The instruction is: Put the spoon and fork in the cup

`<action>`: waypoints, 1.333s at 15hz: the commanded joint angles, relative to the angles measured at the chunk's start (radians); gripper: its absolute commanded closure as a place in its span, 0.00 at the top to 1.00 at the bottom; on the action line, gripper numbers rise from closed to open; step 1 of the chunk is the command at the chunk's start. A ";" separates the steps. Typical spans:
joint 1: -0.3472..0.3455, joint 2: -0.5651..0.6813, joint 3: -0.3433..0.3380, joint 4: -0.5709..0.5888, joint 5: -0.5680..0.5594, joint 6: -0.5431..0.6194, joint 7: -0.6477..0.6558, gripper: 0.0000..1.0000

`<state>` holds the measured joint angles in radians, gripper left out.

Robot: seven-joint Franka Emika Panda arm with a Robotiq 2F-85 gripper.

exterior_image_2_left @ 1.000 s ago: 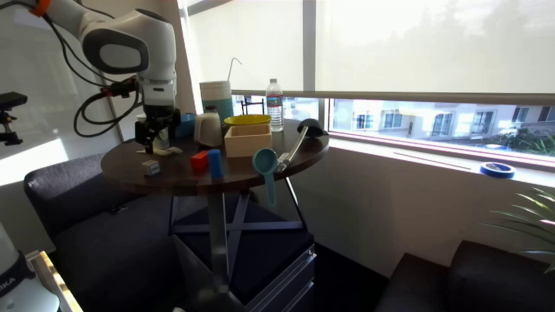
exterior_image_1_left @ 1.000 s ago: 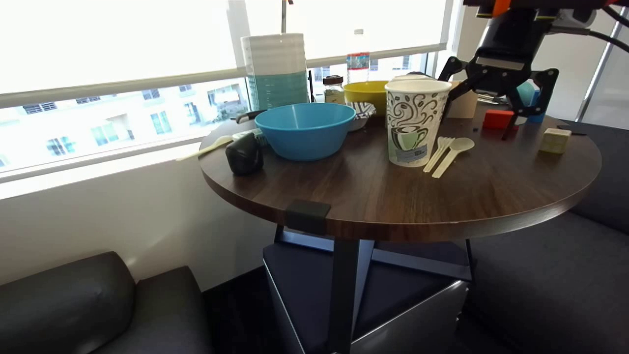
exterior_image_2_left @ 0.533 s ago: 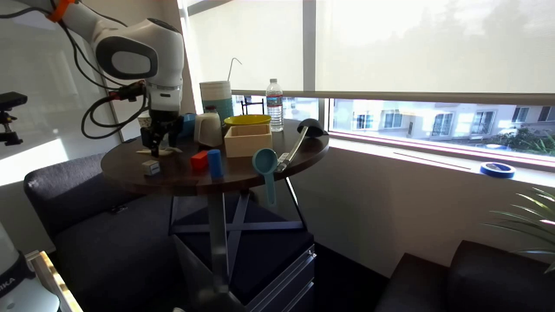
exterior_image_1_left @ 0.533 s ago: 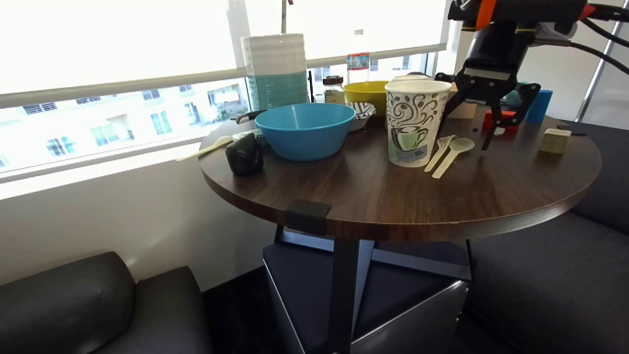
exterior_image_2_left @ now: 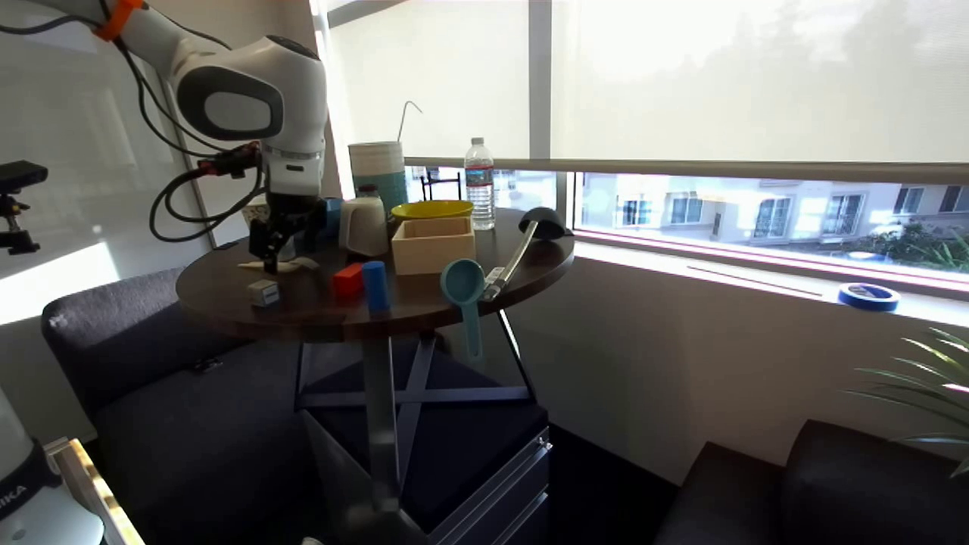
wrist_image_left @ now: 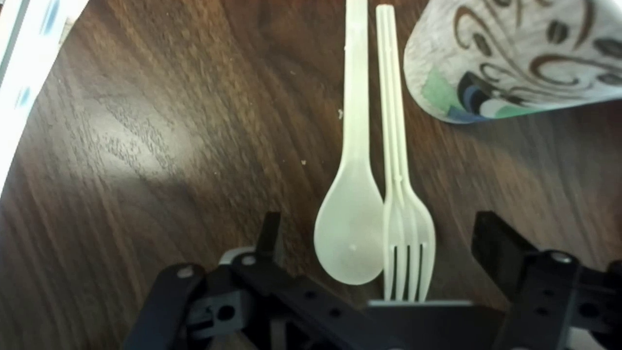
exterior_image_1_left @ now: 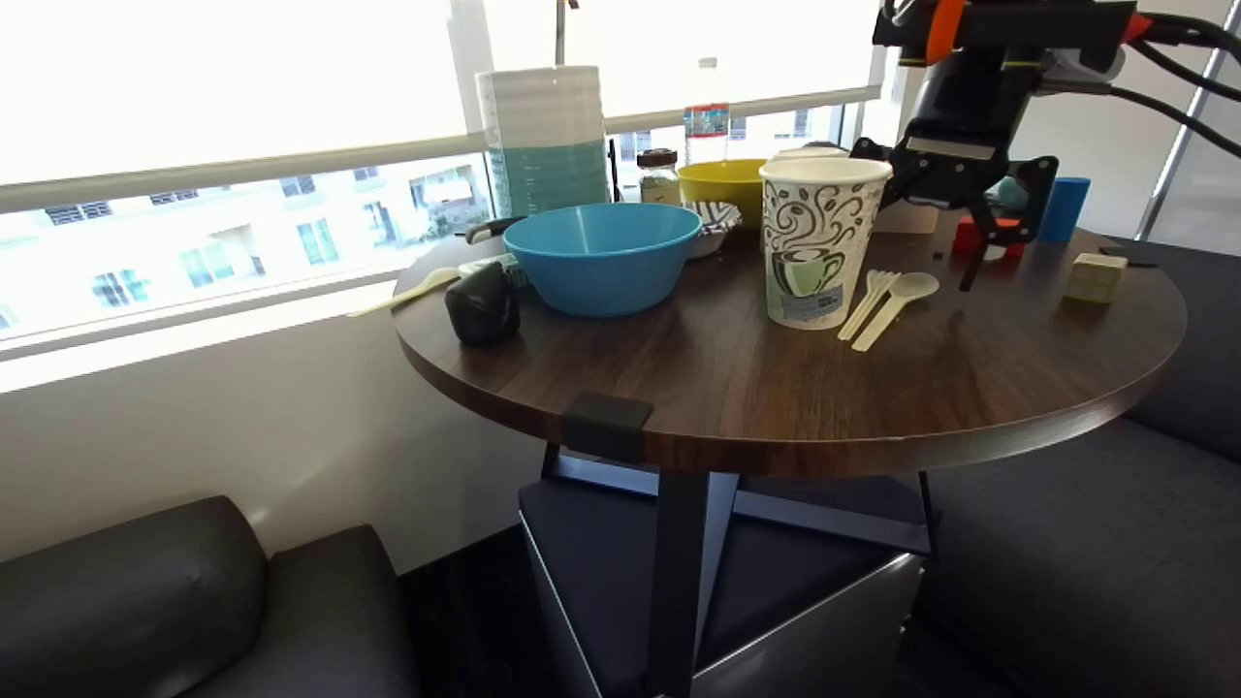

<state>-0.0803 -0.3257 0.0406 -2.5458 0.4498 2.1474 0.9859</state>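
The spoon (exterior_image_1_left: 915, 285), pale with a rounded end, and the fork (exterior_image_1_left: 857, 304), pale with prongs, lie side by side on the table. In the wrist view the spoon (wrist_image_left: 351, 228) touches the fork (wrist_image_left: 407, 228), handles pointing up the picture. The white patterned cup (exterior_image_1_left: 817, 242) stands upright beside the handles; it also shows in the wrist view (wrist_image_left: 520, 58) and partly behind the arm in an exterior view (exterior_image_2_left: 256, 210). My gripper (wrist_image_left: 379, 226) is open and empty, its fingers on either side of the spoon's bowl and the fork's head, touching neither. The gripper (exterior_image_1_left: 923, 264) hangs low over the table.
A blue bowl (exterior_image_1_left: 601, 262) and a black object (exterior_image_1_left: 482, 305) stand left of the cup. A small cube (exterior_image_1_left: 1096, 278), a red block (exterior_image_2_left: 348, 279), a blue cylinder (exterior_image_2_left: 375, 285) and a wooden box (exterior_image_2_left: 433, 246) stand near the arm. The round table edge (exterior_image_1_left: 824, 456) is near.
My gripper has moved left and slightly down in an exterior view, mostly in the earlier half second. It stays open. The spoon, fork and cup lie as before.
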 commanded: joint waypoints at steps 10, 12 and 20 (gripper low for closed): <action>0.015 0.043 -0.008 0.029 0.022 0.011 0.022 0.27; 0.017 0.044 -0.006 0.033 0.022 0.014 0.025 0.12; 0.016 0.040 -0.008 0.035 0.022 0.022 0.033 0.02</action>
<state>-0.0768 -0.3019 0.0383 -2.5211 0.4499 2.1511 1.0013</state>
